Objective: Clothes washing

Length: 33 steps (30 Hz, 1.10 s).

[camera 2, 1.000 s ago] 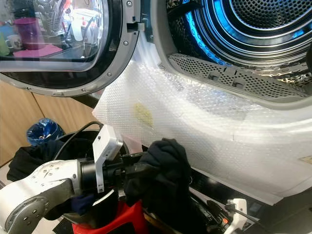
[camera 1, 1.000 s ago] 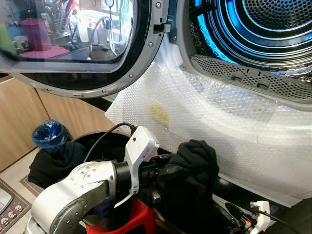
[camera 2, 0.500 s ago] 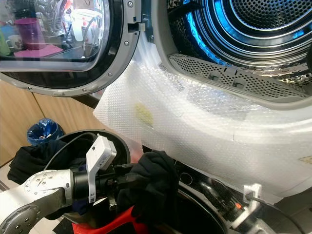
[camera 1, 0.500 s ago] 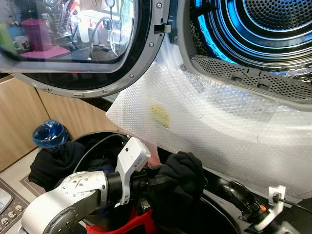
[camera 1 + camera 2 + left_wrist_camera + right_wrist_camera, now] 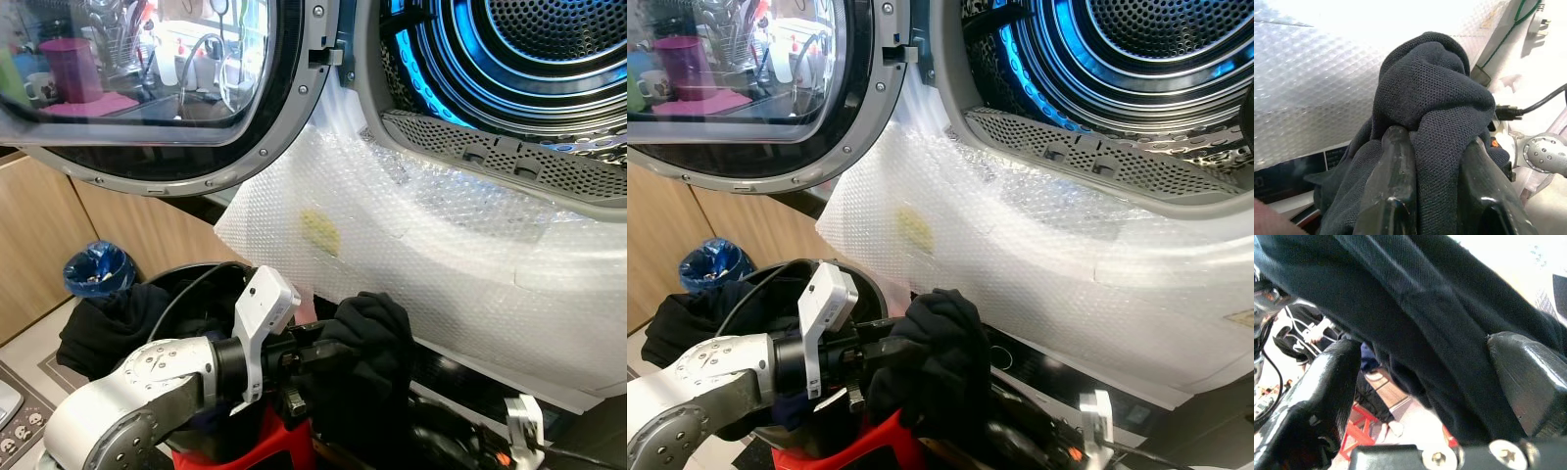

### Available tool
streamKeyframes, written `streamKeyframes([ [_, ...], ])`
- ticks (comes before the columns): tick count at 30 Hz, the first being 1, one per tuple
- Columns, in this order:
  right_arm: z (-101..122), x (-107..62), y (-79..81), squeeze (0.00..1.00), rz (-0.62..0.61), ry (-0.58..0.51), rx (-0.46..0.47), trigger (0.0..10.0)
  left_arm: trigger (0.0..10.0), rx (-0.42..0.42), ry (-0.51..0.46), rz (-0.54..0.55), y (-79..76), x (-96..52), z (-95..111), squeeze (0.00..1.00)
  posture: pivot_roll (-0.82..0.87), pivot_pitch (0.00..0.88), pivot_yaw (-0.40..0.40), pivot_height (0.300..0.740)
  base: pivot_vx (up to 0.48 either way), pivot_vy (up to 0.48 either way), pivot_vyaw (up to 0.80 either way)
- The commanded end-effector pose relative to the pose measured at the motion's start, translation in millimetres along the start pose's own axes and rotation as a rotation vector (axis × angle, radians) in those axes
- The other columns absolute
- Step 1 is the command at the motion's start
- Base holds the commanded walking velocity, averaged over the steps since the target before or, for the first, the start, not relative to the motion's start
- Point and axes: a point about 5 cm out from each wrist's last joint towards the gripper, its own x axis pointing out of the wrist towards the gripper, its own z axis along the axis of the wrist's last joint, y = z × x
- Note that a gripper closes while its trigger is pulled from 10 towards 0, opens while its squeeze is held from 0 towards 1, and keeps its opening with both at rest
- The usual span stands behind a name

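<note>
While the left claw (image 5: 1432,191) pinches one dark garment (image 5: 1435,112), the right claw (image 5: 1420,396) straddles it, spread.

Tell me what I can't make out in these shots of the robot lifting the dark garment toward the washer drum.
- Left gripper: fingertips buried in the dark garment, left wrist view.
- Right gripper: open, cloth between its fingers; contact unclear, right wrist view.
- Black basket: contents hidden by the left arm and clothes, left eye view.
- Drum: cut off by the top edge.
- Garment type: bunched, unclear.

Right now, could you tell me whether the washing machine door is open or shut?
Open: the door is swung aside to the left, leaving the drum exposed.
</note>
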Motion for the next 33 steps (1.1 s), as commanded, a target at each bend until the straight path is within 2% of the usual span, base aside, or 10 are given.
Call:
streamKeyframes([
  [1, 9.7, 7.7, 2.7, 1.00, 0.026, -0.035, -0.034, 10.0, 0.0, 0.017, -0.021, -0.027, -3.2, 3.3, 6.1, 0.00, 0.01, 0.102, -0.031, 0.740, 0.000, 0.000, 0.00],
  [13, -1.6, 30.6, 24.8, 1.00, 0.137, -0.010, 0.006, 10.0, 0.0, 0.009, -0.041, -0.019, -0.3, 11.2, 6.5, 0.00, 0.01, 0.102, -0.043, 0.740, 0.000, 0.000, 0.00],
  [15, -5.7, 32.0, 26.0, 1.00, 0.138, 0.016, 0.008, 10.0, 0.0, 0.009, -0.045, -0.017, -0.1, 12.4, 7.1, 0.00, 0.00, 0.103, -0.043, 0.740, 0.000, 0.000, 0.00],
  [18, -23.3, 33.7, 28.5, 1.00, 0.148, 0.136, 0.008, 10.0, 0.0, 0.006, -0.060, -0.014, -0.3, 14.5, 8.6, 0.00, 0.00, 0.104, -0.044, 0.740, 0.000, 0.000, 0.00],
  [20, -28.5, 35.2, 29.9, 1.00, 0.154, 0.160, 0.009, 10.0, 0.0, 0.004, -0.063, -0.014, -0.4, 15.2, 8.6, 0.00, 0.00, 0.104, -0.044, 0.740, 0.000, 0.000, 0.00],
  [23, -33.7, 43.4, 29.3, 1.00, 0.122, 0.163, -0.013, 10.0, 0.0, -0.008, -0.069, -0.021, -2.3, 16.9, 8.6, 0.00, 0.00, 0.106, -0.045, 0.740, 0.000, 0.000, 0.00],
  [24, -34.4, 49.6, 25.1, 1.00, 0.069, 0.145, -0.038, 10.0, 0.0, -0.015, -0.072, -0.026, -4.2, 17.8, 8.2, 0.00, 0.01, 0.106, -0.045, 0.740, 0.000, 0.000, 0.00],
  [33, -27.2, 65.0, 9.7, 1.00, -0.120, 0.052, -0.153, 10.0, 0.0, -0.032, -0.080, -0.028, -6.3, 19.9, 7.7, 0.00, 0.01, 0.106, -0.046, 0.740, 0.000, 0.000, 0.00],
])
